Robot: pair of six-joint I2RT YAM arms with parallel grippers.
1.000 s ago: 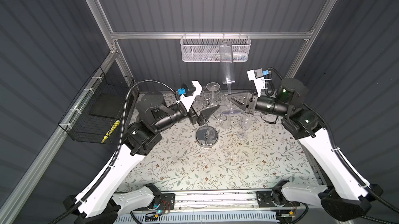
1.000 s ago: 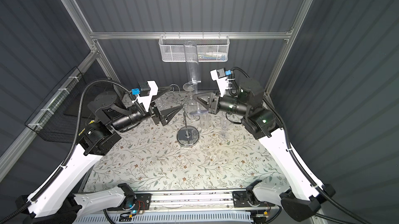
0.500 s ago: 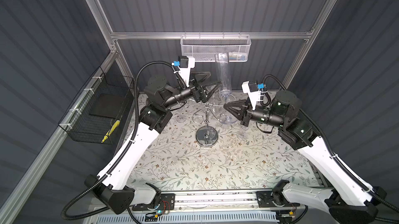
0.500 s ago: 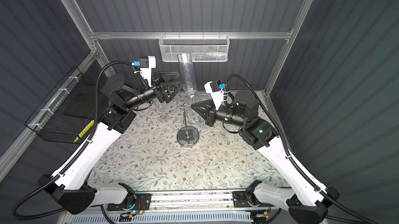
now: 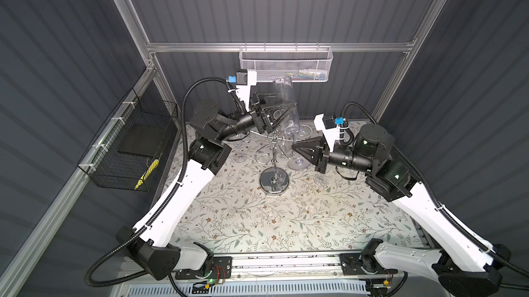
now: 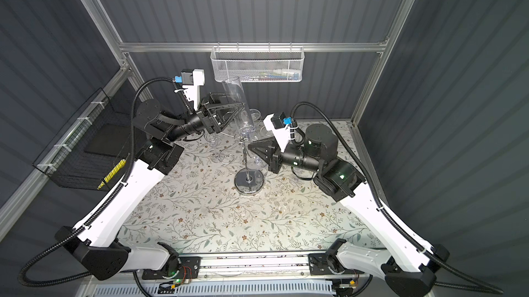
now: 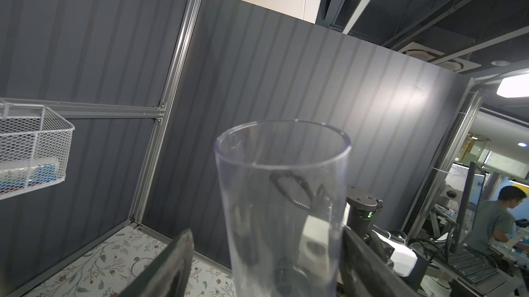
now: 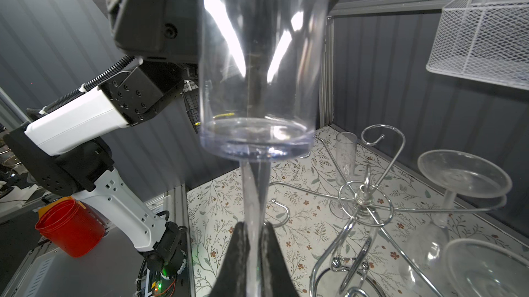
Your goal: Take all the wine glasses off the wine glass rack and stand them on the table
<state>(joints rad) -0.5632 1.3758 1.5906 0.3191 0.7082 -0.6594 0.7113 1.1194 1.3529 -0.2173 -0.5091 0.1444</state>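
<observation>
**Top views.** The wine glass (image 5: 288, 123), a tall clear flute with a straight cylindrical bowl and a thin stem, is rim-up and leaning slightly. It is just beside the top of the wine glass rack (image 5: 272, 184), a shiny chrome wire stand with a round disc base and scrolled arms. The rack stands on the floral-patterned table cover (image 5: 257, 224). The left gripper (image 5: 286, 103) reaches in at bowl height, with one black finger on each side of the bowl. The right gripper (image 5: 294, 147) meets the stem lower down. A white mesh basket (image 5: 284, 62) hangs on the back rail and a black wire basket (image 5: 128, 144) on the left wall. Both top views show the same arrangement: wine glass (image 6: 245, 122), rack (image 6: 248, 181), left gripper (image 6: 239, 106), right gripper (image 6: 249, 147).

**Left wrist view.** The wine glass bowl (image 7: 283, 195) fills the centre. The fingers (image 7: 171, 267) stand wide. One shows a clear gap to the bowl wall. The other is against it or just beside it; which cannot be told.

**Right wrist view.** The right gripper (image 8: 253, 227) has its fingers (image 8: 239, 241) pinched narrow on the stem, below the bowl's base. The rack's hub (image 8: 363, 198) is apart from the stem. Another clear stemmed glass (image 8: 463, 175) hangs foot-up from a rack arm.
</observation>
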